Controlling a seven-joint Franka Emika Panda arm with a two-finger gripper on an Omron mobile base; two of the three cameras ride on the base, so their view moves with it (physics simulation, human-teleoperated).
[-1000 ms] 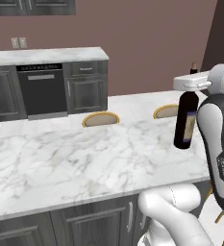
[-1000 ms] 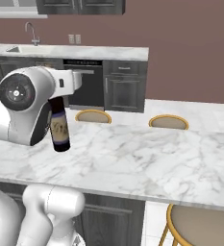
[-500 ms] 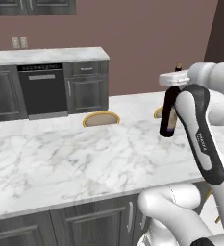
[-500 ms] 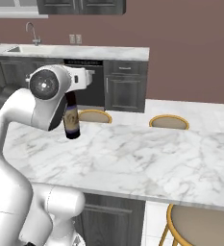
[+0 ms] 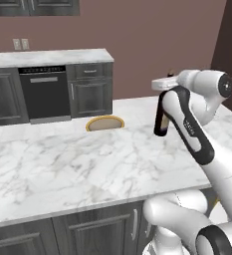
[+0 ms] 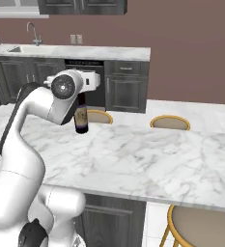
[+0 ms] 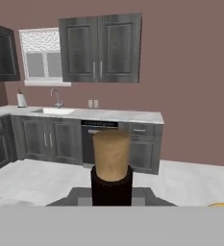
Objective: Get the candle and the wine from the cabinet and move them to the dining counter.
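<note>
Claw (image 6: 81,92) clamped on the neck of the wine bottle (image 6: 81,118), holding it upright from the side. In the right base view the bottle's dark body hangs beside the arm's round white joint, its base at or just above the marble desk (image 6: 147,159); contact with the slab cannot be confirmed. In the left base view the bottle (image 5: 161,122) is partly hidden behind the forearm, with most of its body showing over the far part of the desk. In the hand view the bottle top (image 7: 111,156) fills the centre, close to the lens.

Against the frame of a second ago, the arm has carried the bottle away from the robot's side of the desk toward the far edge, nearer the stools (image 6: 169,122), and the bottle sits lower over the slab. The bottle has stayed upright and gripped throughout.

Contents of the bottle cannot be judged through the dark glass. A cream-gold label is visible on its body; no writing on it is legible.
</note>
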